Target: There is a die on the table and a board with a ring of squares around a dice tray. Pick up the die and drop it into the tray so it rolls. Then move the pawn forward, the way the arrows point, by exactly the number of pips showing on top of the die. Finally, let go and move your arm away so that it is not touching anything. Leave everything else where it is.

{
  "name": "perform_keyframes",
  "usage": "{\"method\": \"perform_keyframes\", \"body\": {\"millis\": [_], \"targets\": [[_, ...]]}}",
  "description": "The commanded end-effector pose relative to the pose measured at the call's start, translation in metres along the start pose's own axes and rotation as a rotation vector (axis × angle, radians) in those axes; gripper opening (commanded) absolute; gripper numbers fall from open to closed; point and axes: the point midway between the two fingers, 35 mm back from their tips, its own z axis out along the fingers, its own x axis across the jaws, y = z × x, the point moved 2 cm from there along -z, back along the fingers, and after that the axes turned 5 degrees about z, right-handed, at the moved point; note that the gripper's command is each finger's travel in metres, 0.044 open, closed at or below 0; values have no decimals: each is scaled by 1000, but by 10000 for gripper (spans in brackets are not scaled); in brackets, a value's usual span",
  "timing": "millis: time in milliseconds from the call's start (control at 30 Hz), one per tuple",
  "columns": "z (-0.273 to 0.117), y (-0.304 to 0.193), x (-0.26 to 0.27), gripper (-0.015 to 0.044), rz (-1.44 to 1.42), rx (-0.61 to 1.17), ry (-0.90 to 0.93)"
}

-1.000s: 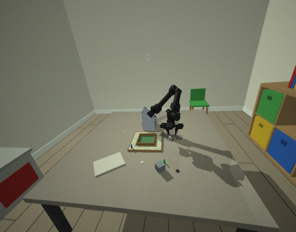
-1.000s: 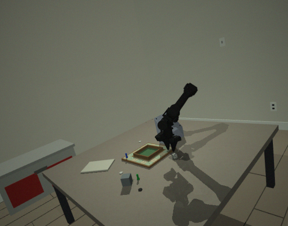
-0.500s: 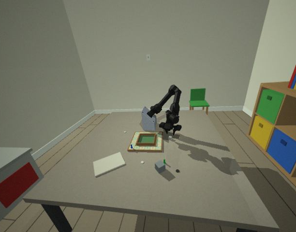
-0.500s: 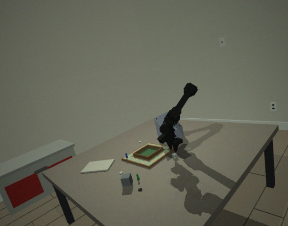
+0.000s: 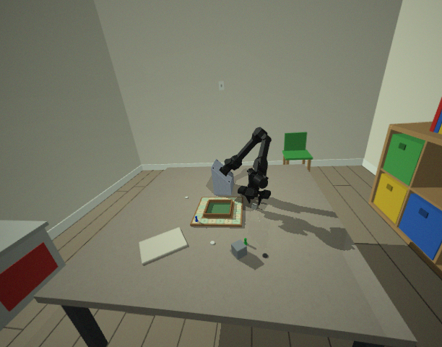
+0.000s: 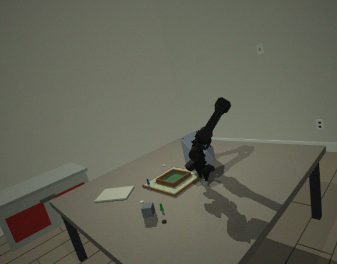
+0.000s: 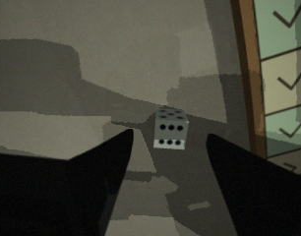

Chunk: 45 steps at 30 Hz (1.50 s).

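A white die (image 7: 170,128) (image 5: 254,205) (image 6: 203,182) lies on the table just beside the board's edge. My gripper (image 7: 169,137) (image 5: 256,203) (image 6: 203,179) is open and hangs low over the die, one finger on each side, not touching it. The board (image 5: 198,220) (image 6: 174,190) (image 7: 283,59) has a ring of pale green and cream squares with arrows. A brown-framed green dice tray (image 5: 218,208) (image 6: 173,177) sits in its middle. A blue pawn (image 5: 196,218) (image 6: 147,181) stands on a corner square at the board's near left.
A grey cube (image 5: 238,249) (image 6: 147,209), a green pawn (image 5: 245,241) (image 6: 161,206) and a black disc (image 5: 265,255) (image 6: 163,221) lie in front of the board. A white flat slab (image 5: 162,245) (image 6: 114,193) lies to the left. Two small white discs (image 5: 212,242) (image 5: 185,197) lie near the board. The arm's grey base (image 5: 222,178) stands behind.
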Motion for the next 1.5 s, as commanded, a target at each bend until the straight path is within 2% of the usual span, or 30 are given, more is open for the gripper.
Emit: {"method": "perform_keyframes", "body": {"millis": [0, 300, 533, 733, 800, 1467], "targets": [[8, 0, -1, 275, 6, 0, -3], [20, -1, -1, 275, 6, 0, -2], [20, -1, -1, 91, 6, 0, -2], [20, -1, -1, 51, 6, 0, -2], [19, 0, -1, 0, 6, 0, -2], [-93, 9, 0, 0, 5, -3, -11]]}}
